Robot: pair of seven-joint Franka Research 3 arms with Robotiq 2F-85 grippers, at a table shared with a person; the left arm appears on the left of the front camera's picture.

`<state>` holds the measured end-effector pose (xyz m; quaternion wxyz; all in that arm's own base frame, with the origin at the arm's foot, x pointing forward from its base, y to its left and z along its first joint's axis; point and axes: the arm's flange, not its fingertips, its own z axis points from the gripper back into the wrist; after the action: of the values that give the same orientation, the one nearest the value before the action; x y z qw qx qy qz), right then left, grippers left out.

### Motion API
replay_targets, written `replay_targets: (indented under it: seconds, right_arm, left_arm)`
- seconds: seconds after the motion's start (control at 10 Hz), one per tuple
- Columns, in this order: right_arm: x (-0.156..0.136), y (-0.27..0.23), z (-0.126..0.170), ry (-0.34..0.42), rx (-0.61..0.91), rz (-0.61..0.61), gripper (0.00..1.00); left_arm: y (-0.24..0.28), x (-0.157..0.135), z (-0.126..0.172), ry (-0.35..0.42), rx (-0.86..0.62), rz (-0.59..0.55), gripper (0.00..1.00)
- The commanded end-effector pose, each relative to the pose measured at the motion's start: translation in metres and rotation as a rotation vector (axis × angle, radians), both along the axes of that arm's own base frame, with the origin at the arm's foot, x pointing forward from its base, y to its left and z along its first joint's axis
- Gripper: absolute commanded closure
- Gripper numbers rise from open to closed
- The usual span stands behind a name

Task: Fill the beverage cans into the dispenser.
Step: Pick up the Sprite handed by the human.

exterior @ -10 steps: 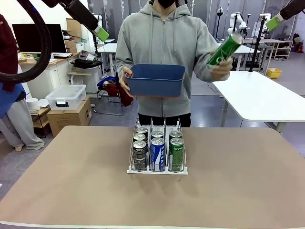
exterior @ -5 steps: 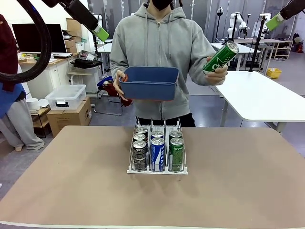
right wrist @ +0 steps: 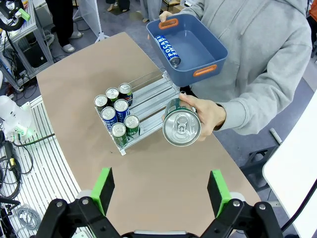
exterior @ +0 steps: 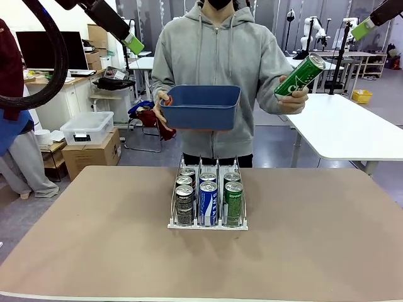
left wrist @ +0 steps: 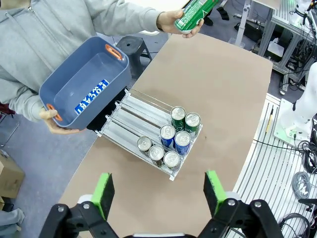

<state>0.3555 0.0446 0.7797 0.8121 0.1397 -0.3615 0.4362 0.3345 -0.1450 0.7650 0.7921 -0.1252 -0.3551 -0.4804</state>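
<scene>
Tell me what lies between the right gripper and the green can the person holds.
Nothing. In the right wrist view, the stretch from the open right gripper to the green can in the person's hand is bare, with the table behind it.

Left hand (left wrist: 158, 192), right hand (right wrist: 161, 190): black linkages, green pads (left wrist: 103, 192) (screws visible); person: grey zip hoodie (exterior: 217, 63).

A dispenser (exterior: 208, 227) sits mid-way across the counter (exterior: 315, 239), with cans (exterior: 208, 202) standing at its near end: three in the left lane, two in each other lane. Behind it a person (exterior: 217, 56) holds a bin (exterior: 201, 107) containing a lying can (right wrist: 168, 49), and a tilted can (exterior: 300, 77) farther right.
</scene>
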Motion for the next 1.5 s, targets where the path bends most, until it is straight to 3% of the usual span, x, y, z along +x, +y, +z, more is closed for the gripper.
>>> replay_targets:
  seconds: [0.0, 0.9, 1.4]
  right_arm:
    - [0.001, 0.0, 0.0, 0.003, 0.009, 0.011, 0.0]
    - [0.0, 0.0, 0.0, 0.0, 0.0, 0.0, 0.0]
    - [0.038, 0.001, -0.006, 0.095, -0.021, 0.079, 0.0]
  left_arm:
    - [0.003, 0.001, -0.001, 0.006, -0.004, 0.001, 0.04]
    - [0.003, 0.001, -0.001, 0.006, -0.004, 0.001, 0.04]
    - [0.003, 0.001, -0.001, 0.006, -0.004, 0.001, 0.04]
